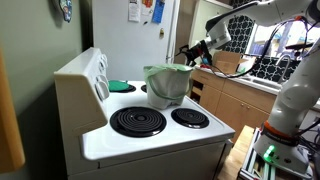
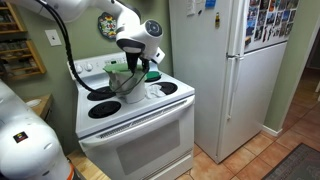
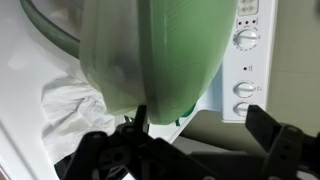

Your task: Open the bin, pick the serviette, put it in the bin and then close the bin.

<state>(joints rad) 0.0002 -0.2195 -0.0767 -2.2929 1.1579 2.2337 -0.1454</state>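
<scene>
Bin [image 3: 150, 60] beside serviette [image 3: 62, 112], stove knobs [image 3: 247, 38] beyond.

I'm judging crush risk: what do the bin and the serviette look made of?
The bin looks like thin plastic: pale, translucent-looking wall, smooth green lid with a soft sheen. The serviette looks like white paper, matte: crumpled, creased folds.
</scene>
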